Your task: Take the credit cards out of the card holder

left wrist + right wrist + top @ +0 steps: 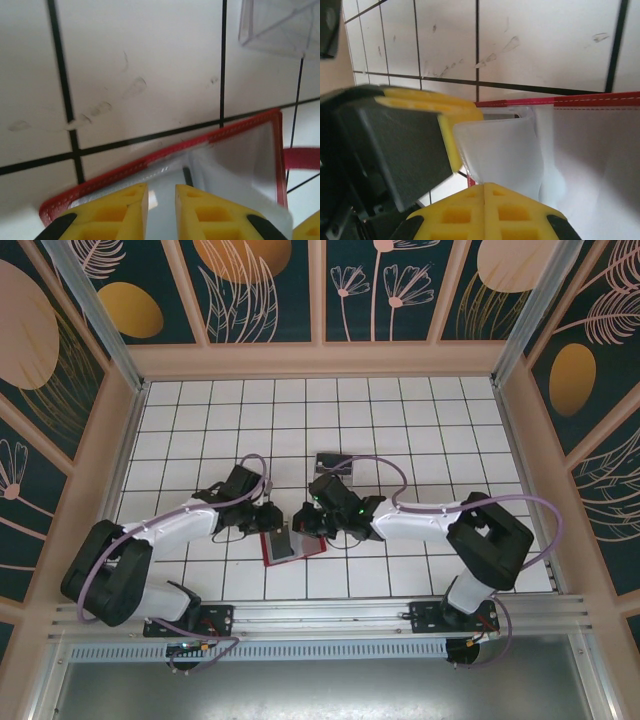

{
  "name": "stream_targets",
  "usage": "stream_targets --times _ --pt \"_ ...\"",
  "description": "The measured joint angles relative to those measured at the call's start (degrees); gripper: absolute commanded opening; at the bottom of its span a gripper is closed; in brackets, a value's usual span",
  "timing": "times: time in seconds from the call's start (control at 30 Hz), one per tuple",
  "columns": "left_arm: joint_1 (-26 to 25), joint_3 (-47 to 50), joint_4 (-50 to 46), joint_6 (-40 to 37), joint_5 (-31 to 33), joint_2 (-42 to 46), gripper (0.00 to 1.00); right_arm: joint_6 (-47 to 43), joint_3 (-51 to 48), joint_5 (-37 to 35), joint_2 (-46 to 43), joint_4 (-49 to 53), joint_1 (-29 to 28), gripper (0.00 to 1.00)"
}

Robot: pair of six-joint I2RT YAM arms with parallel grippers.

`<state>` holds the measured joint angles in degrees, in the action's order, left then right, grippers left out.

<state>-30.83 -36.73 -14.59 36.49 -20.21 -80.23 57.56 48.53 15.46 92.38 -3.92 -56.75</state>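
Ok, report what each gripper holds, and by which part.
Right gripper shut against the clear inner pocket of the card holder, possibly pinching its edge; not certain. Left gripper nearly closed over that pocket; whether it holds anything cannot be told.

A white tiled table [400,410] with black grid lines is seen; an opened red card holder [290,548] and a clear plastic box [336,463] are laid on it.

Right fingers [462,216] pressed together — left fingers [116,212] a sliver apart.

The left arm [150,530] and right arm [430,520] have white links, black joints and lilac cables [560,515]. The left gripper [161,192] has yellow fingers [122,210].
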Motion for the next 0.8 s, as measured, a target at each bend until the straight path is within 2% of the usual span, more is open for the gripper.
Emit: stream_targets --times 0.17,0.33,0.63,0.8 --pt "-2.9 0.0 0.6 0.9 -0.4 -1.0 0.23 -0.5 -0.6 -1.6 -3.4 3.5 0.4 0.23" --pt "-5.7 -2.4 0.7 1.9 -0.4 -4.5 0.23 -1.7 -1.2 -4.3 -7.2 7.4 2.1 0.26" --pt "-12.7 -9.4 1.6 3.5 -0.3 -11.3 0.23 -4.6 -3.4 -8.8 -14.3 12.9 7.1 0.29" --pt "-15.8 -12.0 2.4 4.3 -0.2 -16.0 0.23 -5.9 -3.7 -9.7 -15.4 13.9 8.5 0.29"
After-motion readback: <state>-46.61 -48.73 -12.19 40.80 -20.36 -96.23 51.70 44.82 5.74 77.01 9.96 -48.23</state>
